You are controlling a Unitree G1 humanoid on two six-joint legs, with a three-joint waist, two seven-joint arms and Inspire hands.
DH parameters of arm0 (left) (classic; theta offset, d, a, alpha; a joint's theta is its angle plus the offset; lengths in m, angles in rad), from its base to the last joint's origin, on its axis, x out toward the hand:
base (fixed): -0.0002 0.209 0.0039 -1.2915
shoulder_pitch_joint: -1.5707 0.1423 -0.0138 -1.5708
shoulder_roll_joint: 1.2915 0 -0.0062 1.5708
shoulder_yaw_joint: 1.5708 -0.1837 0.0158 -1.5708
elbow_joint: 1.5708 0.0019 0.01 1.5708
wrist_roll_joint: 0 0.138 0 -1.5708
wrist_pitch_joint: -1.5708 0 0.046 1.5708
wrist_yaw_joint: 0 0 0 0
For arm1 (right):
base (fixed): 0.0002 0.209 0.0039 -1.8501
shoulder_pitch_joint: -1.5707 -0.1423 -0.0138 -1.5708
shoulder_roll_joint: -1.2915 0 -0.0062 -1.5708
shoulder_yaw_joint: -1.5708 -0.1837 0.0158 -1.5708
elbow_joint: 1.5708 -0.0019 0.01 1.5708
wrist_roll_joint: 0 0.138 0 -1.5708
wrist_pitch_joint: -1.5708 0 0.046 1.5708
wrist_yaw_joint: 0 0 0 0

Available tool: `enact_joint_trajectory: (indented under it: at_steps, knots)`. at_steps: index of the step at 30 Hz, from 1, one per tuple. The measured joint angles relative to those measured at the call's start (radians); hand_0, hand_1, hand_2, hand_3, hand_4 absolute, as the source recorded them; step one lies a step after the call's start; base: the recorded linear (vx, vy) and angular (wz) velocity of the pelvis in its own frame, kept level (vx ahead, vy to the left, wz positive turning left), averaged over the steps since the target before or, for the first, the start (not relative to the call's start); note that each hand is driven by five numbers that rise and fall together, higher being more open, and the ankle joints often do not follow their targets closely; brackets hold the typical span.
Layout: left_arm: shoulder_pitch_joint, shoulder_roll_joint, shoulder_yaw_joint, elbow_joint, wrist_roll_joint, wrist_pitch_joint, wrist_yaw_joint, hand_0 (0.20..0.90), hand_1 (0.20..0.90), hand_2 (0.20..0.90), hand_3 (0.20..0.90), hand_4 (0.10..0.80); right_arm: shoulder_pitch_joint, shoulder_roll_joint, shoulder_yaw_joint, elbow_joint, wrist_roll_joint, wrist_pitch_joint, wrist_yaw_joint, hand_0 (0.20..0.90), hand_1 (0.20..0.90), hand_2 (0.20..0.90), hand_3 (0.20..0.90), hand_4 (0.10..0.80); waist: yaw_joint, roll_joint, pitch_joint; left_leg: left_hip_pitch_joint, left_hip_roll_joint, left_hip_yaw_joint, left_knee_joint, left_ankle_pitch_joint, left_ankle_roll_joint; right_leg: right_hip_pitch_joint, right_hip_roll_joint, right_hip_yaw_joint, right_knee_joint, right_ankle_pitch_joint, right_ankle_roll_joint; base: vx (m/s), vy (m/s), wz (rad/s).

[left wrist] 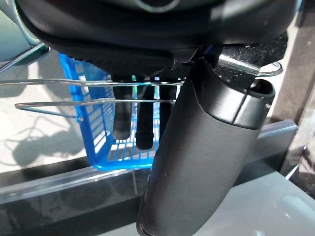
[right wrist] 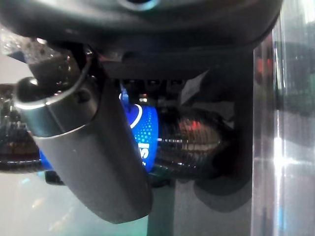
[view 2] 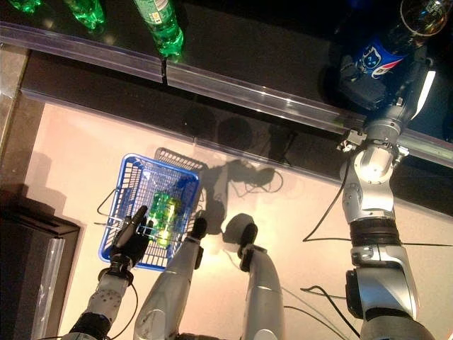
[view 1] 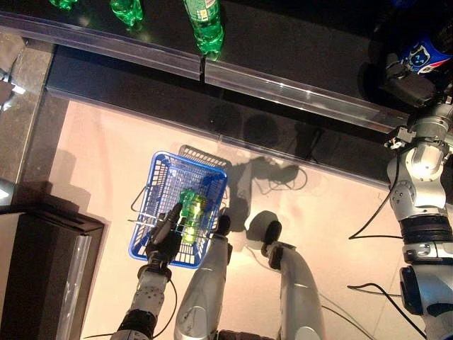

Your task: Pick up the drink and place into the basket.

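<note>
While left hand (view 1: 164,237) gripped blue basket (view 1: 212,180) handle, I saw right hand (view 2: 368,81) open at dark cola bottle (view 2: 396,39) on shelf (view 2: 269,95); judged smooth, heavy, mid-body hold best.

Brightly lit scene (hard floor (view 1: 106,142) shadows)

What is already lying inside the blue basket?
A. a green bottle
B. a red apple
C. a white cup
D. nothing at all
A: a green bottle lies in the blue basket, which the left hand holds by its wire handles, while the right hand is open at a dark bottle with a blue label up on the shelf.
</note>
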Motion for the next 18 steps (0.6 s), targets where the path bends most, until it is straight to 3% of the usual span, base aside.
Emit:
enact_joint_trajectory:
  at_steps: [18]
  knots:
    - [-0.002,0.036,-0.028,0.000,-0.015,0.001,-0.015,0.300,0.300,0.300,0.200,0.100,-0.110,-0.034,0.048,0.061,0.038,-0.001,0.002,0.900,0.900,0.900,0.900,0.800,0.001,-0.006,0.001,-0.016,0.004,-0.014,-0.018,0.019,0.002,0.002,0.008,-0.010,-0.047,0.031,0.002,0.000,-0.004,0.00]
